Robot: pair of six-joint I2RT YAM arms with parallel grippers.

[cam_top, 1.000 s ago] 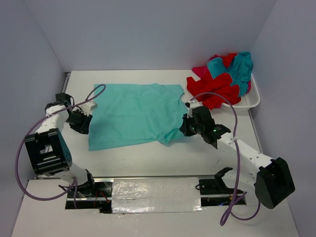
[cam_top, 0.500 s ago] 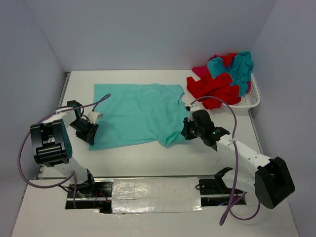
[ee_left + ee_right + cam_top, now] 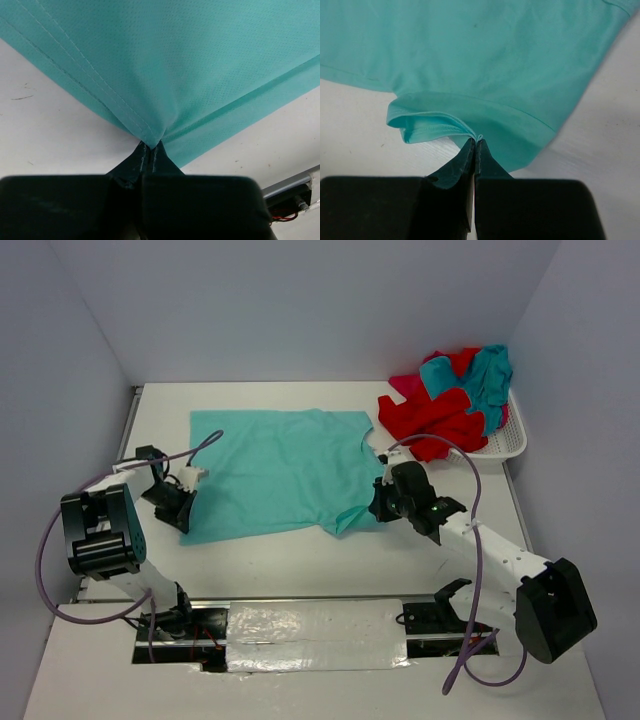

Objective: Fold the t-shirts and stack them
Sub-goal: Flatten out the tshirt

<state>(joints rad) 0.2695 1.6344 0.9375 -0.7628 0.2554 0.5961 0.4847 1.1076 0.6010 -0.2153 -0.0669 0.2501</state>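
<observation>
Left tool (image 3: 151, 145) and right tool (image 3: 476, 139) both clamp the one spread teal t-shirt (image 3: 280, 465).

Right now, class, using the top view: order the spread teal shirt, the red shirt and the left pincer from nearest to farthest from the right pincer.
1. Teal shirt: its sleeve is pinched in the right pincer.
2. Red shirt: farther back, to the right.
3. Left pincer: across the table, at the shirt's near-left corner.
</observation>
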